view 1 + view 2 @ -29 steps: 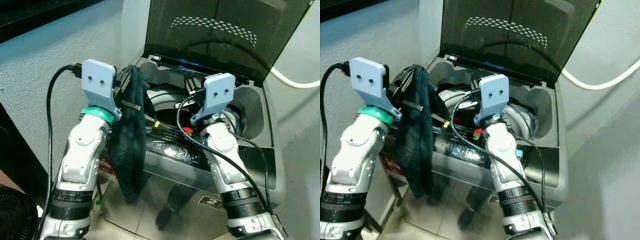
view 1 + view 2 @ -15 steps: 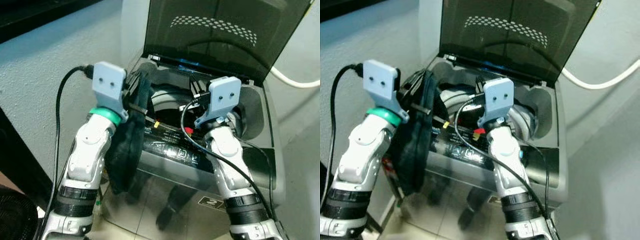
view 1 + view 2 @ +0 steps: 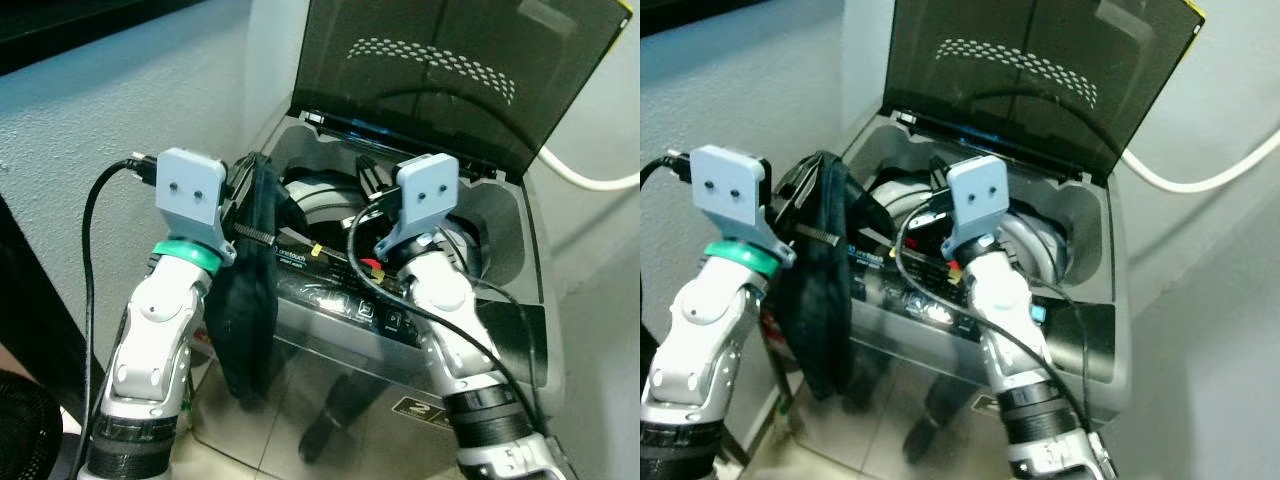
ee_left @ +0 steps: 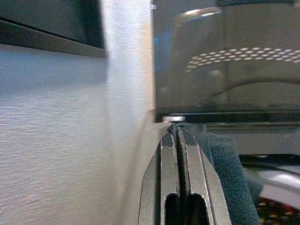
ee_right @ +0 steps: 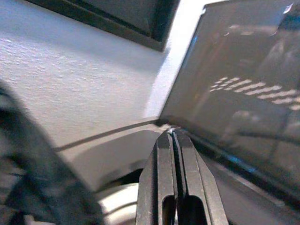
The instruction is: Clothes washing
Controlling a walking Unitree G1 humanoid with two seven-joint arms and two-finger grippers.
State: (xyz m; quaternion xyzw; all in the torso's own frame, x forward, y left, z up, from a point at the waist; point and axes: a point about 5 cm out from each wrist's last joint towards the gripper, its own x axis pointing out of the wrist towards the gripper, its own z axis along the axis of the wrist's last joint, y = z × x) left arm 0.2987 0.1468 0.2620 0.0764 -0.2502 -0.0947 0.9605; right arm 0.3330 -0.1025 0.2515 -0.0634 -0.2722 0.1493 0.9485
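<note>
Dark cloth garment hangs from the left gripper, fingers clamped on it beside the washing machine, right gripper pressed closed and empty; swing it fully over the drum before letting go.

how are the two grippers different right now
The left gripper is shut on a dark garment that hangs down the washer's front corner; the right gripper is shut on nothing. The left is at the washer's left edge; the right is over the open tub. Both are raised toward the open lid.
</note>
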